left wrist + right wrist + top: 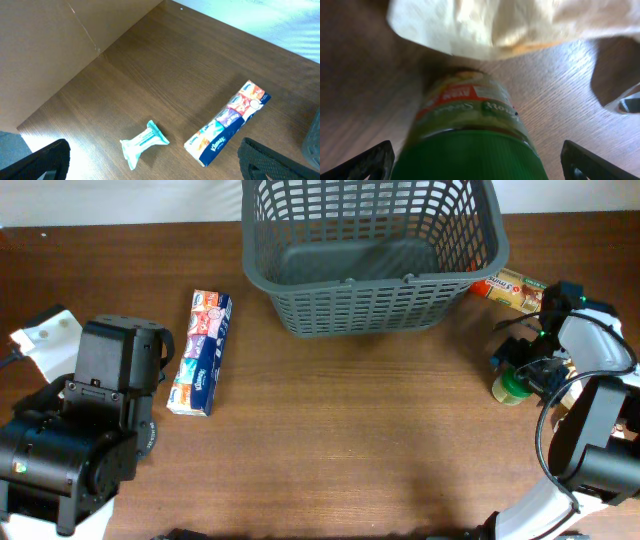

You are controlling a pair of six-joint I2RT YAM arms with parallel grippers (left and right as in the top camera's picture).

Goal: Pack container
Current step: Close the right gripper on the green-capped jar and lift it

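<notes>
The container, a large dark grey lattice basket [370,250], stands at the back middle and looks empty. My left gripper [155,165] is open and empty above a blue Kleenex tissue pack [227,122] and a teal-and-white wipes packet [145,142]. The tissue pack also shows in the overhead view [203,352], left of the basket. My right gripper [480,162] is open, one finger on each side of a glass jar with a green lid [470,115], with gaps to it. The jar stands at the right of the table [510,387].
An orange-and-yellow snack pack [512,288] lies right of the basket. A crumpled beige bag [520,20] lies just beyond the jar. The left arm's black body [90,430] fills the front left corner. A white part of the arm shows at the left edge.
</notes>
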